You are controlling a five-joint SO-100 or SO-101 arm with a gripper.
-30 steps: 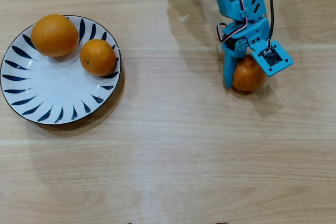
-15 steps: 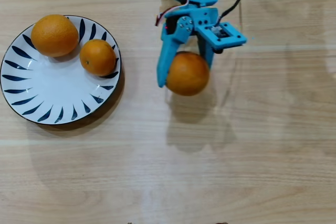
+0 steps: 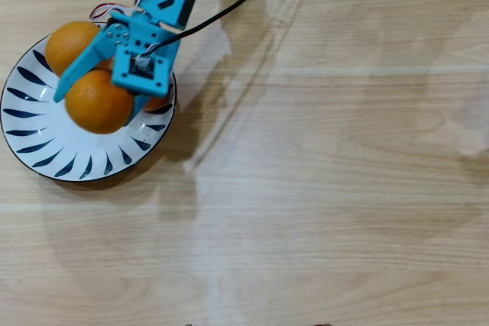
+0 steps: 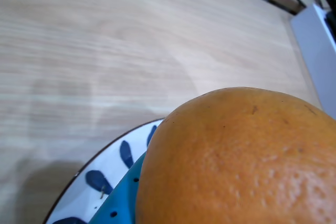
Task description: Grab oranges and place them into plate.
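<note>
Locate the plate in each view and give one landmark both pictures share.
Overhead view: the plate lies at the left edge, upper half, on the wooden table, partly under the gripper.
Wrist view: only its blue-stroked rim shows, bottom left.
Shared landmark: the large orange lying on the plate.

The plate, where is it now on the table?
In the overhead view the plate lies at the left edge of the table, holding the oranges.

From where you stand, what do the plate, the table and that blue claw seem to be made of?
The plate looks like glazed ceramic: glossy white with painted blue strokes. The table looks like wood or laminate, with pale grain and a soft sheen. The gripper looks like matte blue plastic, probably printed.
</note>
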